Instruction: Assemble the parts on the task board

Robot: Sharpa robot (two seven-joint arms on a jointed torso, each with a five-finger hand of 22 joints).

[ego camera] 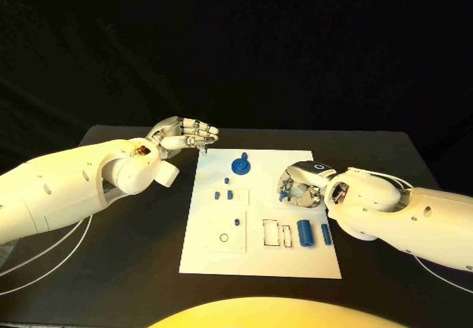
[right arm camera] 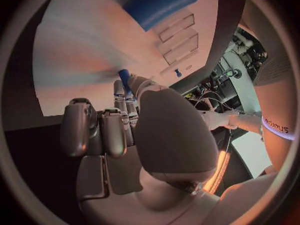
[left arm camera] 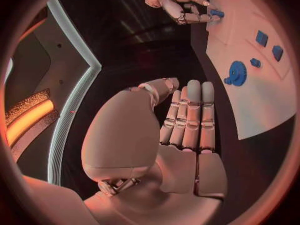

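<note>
The white task board (ego camera: 261,254) lies mid-table. A blue gear (ego camera: 240,165) stands near its far edge, with two small blue blocks (ego camera: 223,195) nearer. Two blue cylinders (ego camera: 316,233) lie at its right, beside empty slots (ego camera: 277,233). My right hand (ego camera: 301,184) hovers low over the board's right side and pinches a small blue part (ego camera: 286,195) at its fingertips; the part (right arm camera: 125,78) shows between thumb and fingers, and again (left arm camera: 216,12) from across the table. My left hand (ego camera: 183,134) hangs by the board's far left corner, its fingers (left arm camera: 187,117) straight and holding nothing. The gear (left arm camera: 237,73) lies ahead of it.
The black table (ego camera: 128,273) runs around the board on all sides. White cables (ego camera: 55,256) trail from my left arm across the near left. A cutout plate (ego camera: 227,231) with a round hole sits on the board's near left part.
</note>
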